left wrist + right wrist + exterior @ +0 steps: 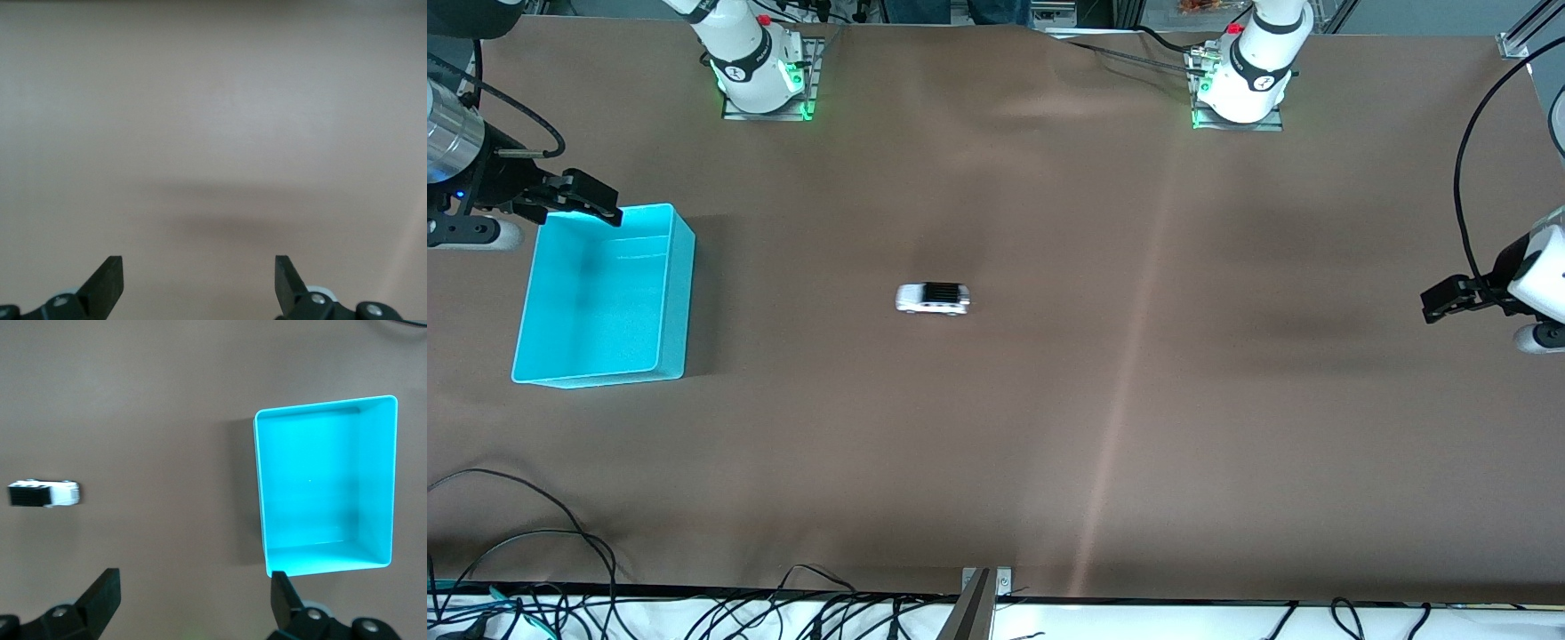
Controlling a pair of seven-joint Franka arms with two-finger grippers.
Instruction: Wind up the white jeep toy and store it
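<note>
The white jeep toy (pixel 933 299) stands on its wheels near the middle of the brown table, black roof up; it also shows in the right wrist view (pixel 44 493). The turquoise bin (pixel 678 293) is empty and sits toward the right arm's end of the table; it also shows in the right wrist view (pixel 259 487). My right gripper (pixel 596 203) is open and empty, up in the air over the bin's rim nearest the robots' bases. My left gripper (pixel 1434 302) is open and empty over bare table at the left arm's end; its wrist view shows only bare table.
Loose black cables (pixel 534 542) lie along the table's edge nearest the front camera. The arm bases (pixel 760 76) stand at the edge farthest from that camera. The brown table cover (pixel 1138 400) has a few wrinkles near the bases.
</note>
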